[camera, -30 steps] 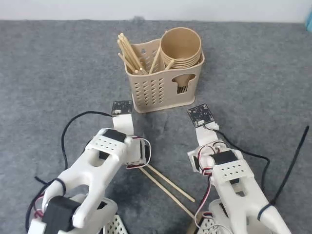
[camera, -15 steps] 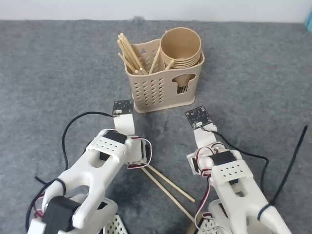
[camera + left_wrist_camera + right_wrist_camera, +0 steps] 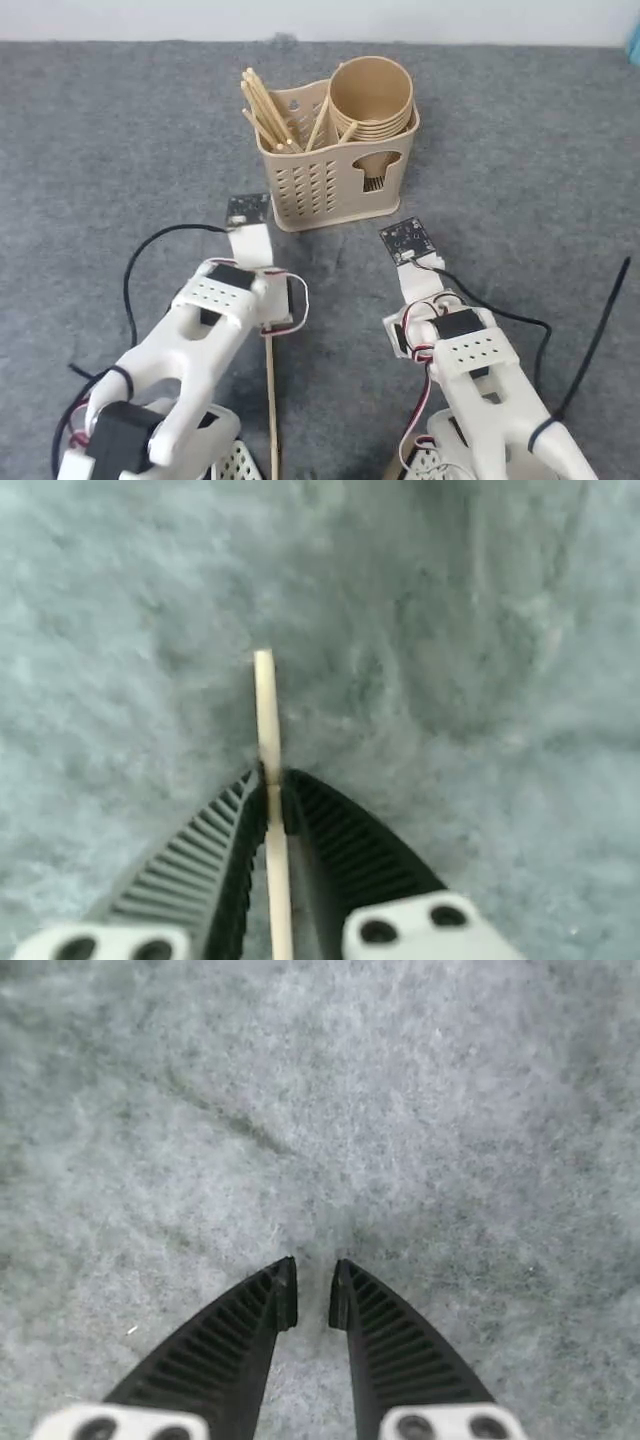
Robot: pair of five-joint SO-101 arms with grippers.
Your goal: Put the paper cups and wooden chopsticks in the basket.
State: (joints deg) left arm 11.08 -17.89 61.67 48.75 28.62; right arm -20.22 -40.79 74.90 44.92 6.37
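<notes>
The left gripper [image 3: 270, 777] is clamped on two wooden chopsticks [image 3: 265, 705]. One stick's tip projects just past the fingertips, over the grey mat [image 3: 480, 630]. In the high view, the rest of the sticks extends back beneath that arm. The basket [image 3: 330, 190] stands ahead of both grippers, holding stacked paper cups [image 3: 372, 95] and bundled chopsticks [image 3: 266, 108]. The right gripper [image 3: 311, 1278] holds nothing, its jaws a narrow gap apart.

No legible txt, nos., labels or signs. Tiny marks on small black square circuit board on left arm [image 3: 247, 209] and matching board on right arm [image 3: 407, 240]: too small to read.
</notes>
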